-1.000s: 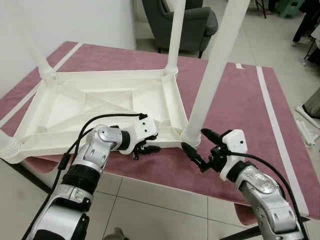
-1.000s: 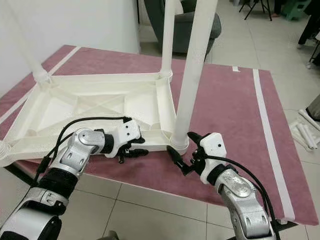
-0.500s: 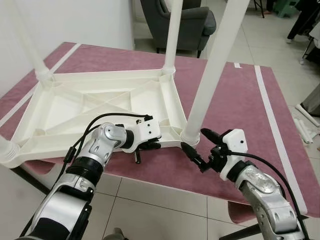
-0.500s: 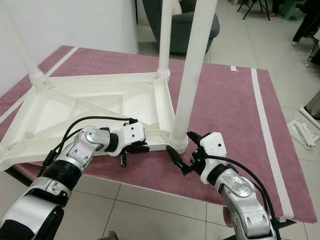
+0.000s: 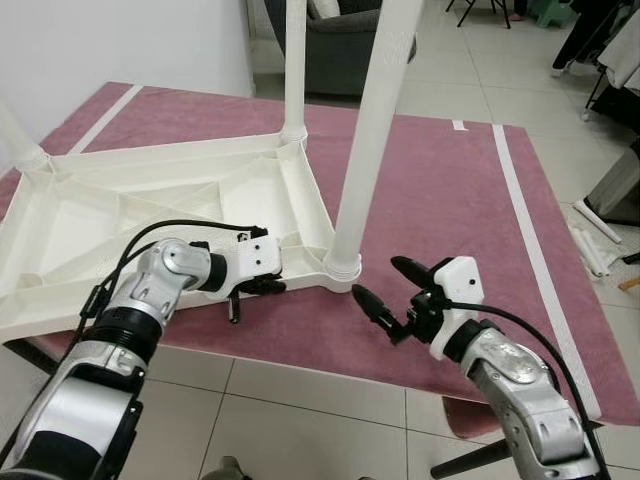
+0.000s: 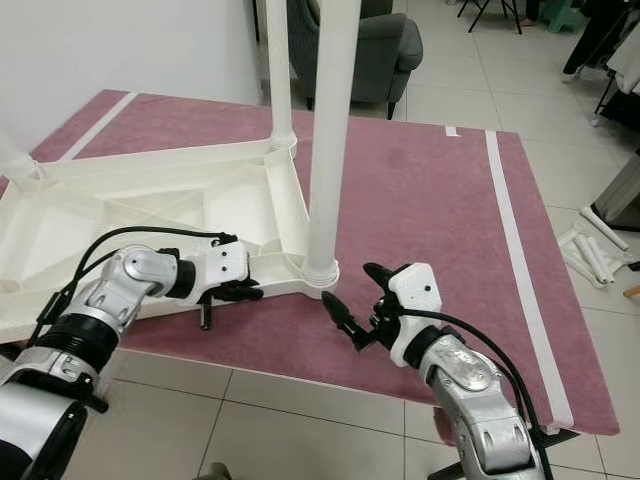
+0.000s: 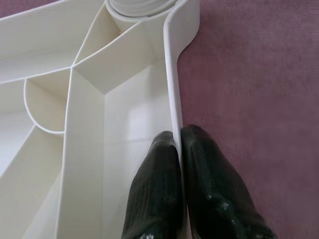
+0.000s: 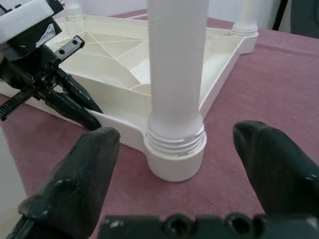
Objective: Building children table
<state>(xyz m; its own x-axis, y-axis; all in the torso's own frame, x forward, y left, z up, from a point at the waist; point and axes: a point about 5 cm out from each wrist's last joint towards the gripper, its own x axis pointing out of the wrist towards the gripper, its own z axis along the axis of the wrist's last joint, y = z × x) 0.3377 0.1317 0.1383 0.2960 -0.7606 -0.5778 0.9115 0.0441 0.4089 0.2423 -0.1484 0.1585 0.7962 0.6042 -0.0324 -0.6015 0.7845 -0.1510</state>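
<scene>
A white children's tabletop (image 5: 150,215) lies upside down on a maroon mat (image 5: 450,200), with white legs standing up from its corners. The nearest leg (image 5: 365,150) rises from the near right corner socket (image 5: 341,268). My left gripper (image 5: 262,286) is shut on the tabletop's front rim (image 7: 174,99), just left of that socket; one of its black fingers (image 7: 154,189) lies inside the rim, the other outside. My right gripper (image 6: 348,282) is open just right of the leg's base, apart from it. In the right wrist view its fingers (image 8: 75,184) stand either side of the leg (image 8: 177,64).
The mat's front edge (image 5: 300,360) drops to a tiled floor (image 5: 300,420) close under both arms. A grey armchair (image 6: 360,50) stands behind the mat. A white stripe (image 5: 525,220) runs along the mat's right side, and white tubes (image 6: 592,232) lie on the floor beyond it.
The whole picture has shifted left as the camera moved. The tabletop seems to have slid a little left on the mat with my left gripper on its rim. The right gripper stays open by the leg.
</scene>
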